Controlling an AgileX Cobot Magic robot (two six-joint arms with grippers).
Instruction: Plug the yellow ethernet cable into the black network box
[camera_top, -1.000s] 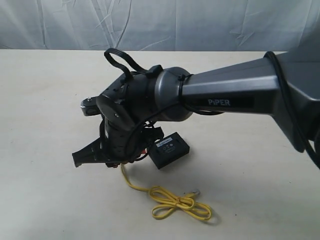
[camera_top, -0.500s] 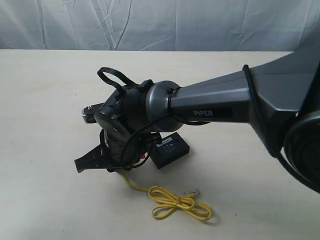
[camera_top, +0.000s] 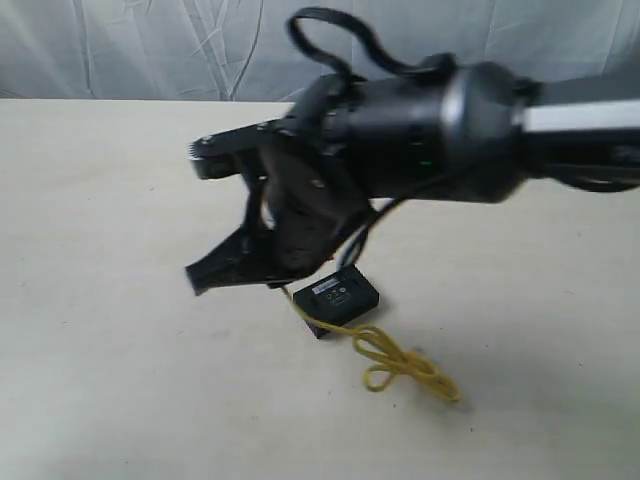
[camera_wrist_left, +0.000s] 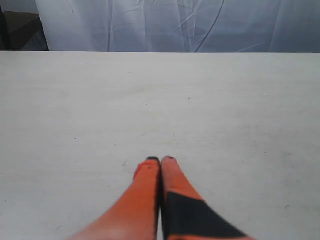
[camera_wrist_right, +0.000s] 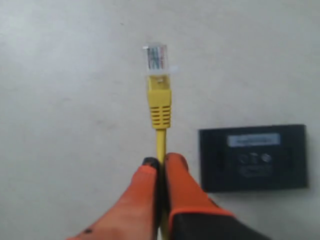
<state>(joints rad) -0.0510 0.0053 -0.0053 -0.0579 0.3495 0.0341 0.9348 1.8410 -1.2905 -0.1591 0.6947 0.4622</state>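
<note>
While the black network box (camera_wrist_right: 252, 157) is lying flat on the table (camera_wrist_right: 60, 75), the right gripper (camera_wrist_right: 160, 161) is pinching the yellow ethernet cable (camera_wrist_right: 159, 107) behind its clear plug (camera_wrist_right: 156, 57), beside the box. Risk: plug swivelling on thin cord, jamming on entry.

Pale tabletop (camera_top: 100, 390), grey-blue backdrop (camera_top: 150, 50) (wrinkled cloth)
</note>
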